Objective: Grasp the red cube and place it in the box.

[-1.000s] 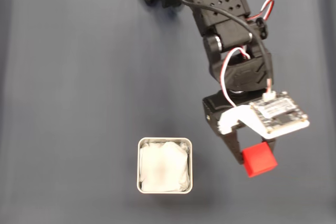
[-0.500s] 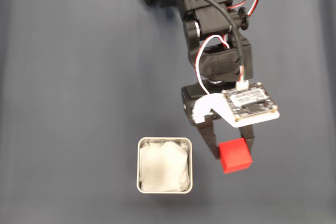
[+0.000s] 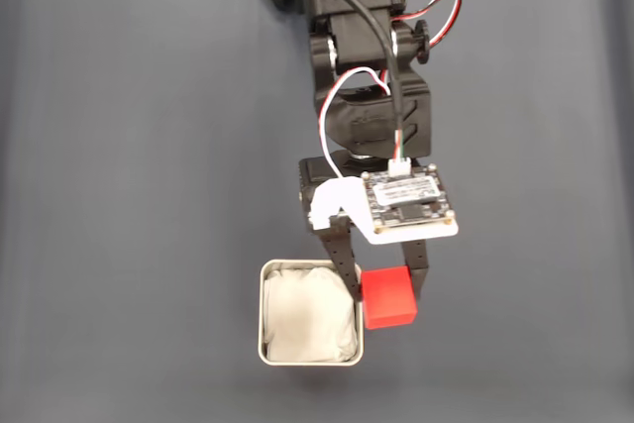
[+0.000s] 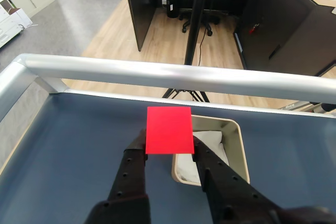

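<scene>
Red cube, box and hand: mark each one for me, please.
red cube (image 3: 387, 298): fixed view, middle of its top face.
box (image 3: 264, 314): fixed view, left metal rim.
hand (image 4: 169, 157): wrist view, midway between the fingertips, clamped on the cube.

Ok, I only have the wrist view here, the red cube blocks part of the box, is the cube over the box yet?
Observer: Not quite. In the fixed view the red cube sits just right of the box, overlapping its right rim.
Operator: Is the box already holding something?
Observer: Just a crumpled white lining, seen from above.
Operator: Which way does the arm come in?
Observer: From the top edge of the fixed view, with the gripper shut on the cube and pointing down the picture.
</scene>
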